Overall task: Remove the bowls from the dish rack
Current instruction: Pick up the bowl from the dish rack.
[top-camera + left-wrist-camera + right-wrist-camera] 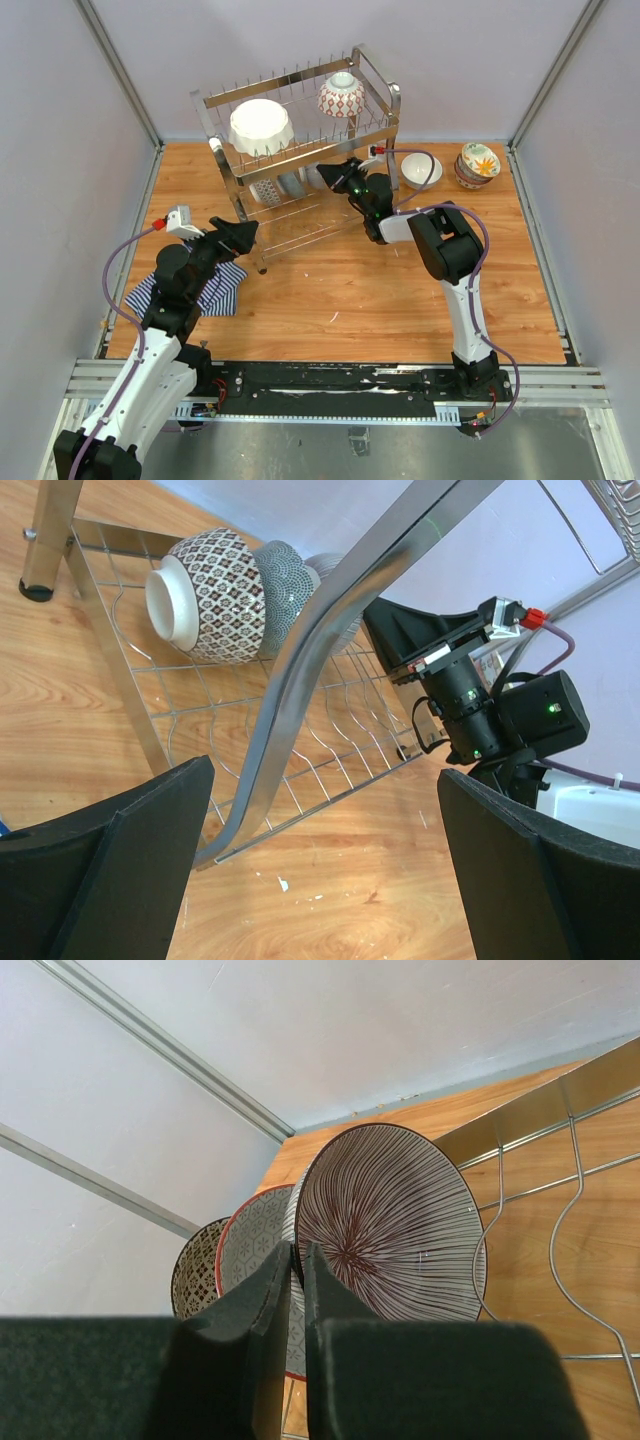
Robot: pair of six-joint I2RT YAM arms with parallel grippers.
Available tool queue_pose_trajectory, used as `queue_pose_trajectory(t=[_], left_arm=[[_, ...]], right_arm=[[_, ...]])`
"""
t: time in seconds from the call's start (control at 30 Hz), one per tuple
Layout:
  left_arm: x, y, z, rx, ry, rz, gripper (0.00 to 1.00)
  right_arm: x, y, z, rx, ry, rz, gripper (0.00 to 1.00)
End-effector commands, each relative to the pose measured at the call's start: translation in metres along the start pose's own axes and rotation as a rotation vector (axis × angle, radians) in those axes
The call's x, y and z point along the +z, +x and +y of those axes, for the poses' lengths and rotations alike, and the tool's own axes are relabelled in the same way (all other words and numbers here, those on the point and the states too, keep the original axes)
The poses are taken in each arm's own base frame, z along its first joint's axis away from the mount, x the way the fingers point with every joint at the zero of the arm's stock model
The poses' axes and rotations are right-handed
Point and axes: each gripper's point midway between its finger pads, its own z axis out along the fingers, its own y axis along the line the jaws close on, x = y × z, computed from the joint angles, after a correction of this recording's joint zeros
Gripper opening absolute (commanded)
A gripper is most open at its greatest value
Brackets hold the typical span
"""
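Observation:
The chrome dish rack (pixel 300 85) stands at the back of the table. Its top tier holds a large white bowl (pixel 261 126) and a red lattice bowl (pixel 341 96). On the lower tier three bowls stand on edge: a brown-striped bowl (pixel 400 1220), a red-rimmed bowl (pixel 250 1250) and a dark patterned bowl (pixel 195 1270). My right gripper (pixel 298 1252) reaches into the lower tier (pixel 340 177), shut on the striped bowl's rim. Beside the rack's front left leg (pixel 300 680), my left gripper (pixel 325 860) hangs open with nothing in it.
A plain white bowl (pixel 421 171) and a stack of floral bowls (pixel 478 164) sit on the table right of the rack. A blue-white striped cloth (pixel 215 285) lies under my left arm. Grey walls close in the table on three sides.

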Motion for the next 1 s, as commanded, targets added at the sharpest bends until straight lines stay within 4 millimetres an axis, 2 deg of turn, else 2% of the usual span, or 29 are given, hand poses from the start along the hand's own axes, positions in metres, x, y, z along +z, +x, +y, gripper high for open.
queue_pose_trajectory(t=[0.0, 0.53, 0.97], left_arm=[[-0.001, -0.007, -0.009, 0.008, 0.034, -0.027, 1.0], [-0.001, -0.007, -0.008, 0.008, 0.032, -0.027, 1.0], [0.0, -0.007, -0.008, 0.008, 0.031, -0.029, 1.0]], right_arm=[[0.003, -0.016, 0.008, 0.057, -0.001, -0.012, 0.01], [0.004, -0.023, 0.025, -0.009, -0.016, -0.013, 0.01], [0.007, -0.026, 0.025, -0.016, -0.009, -0.02, 0.01]])
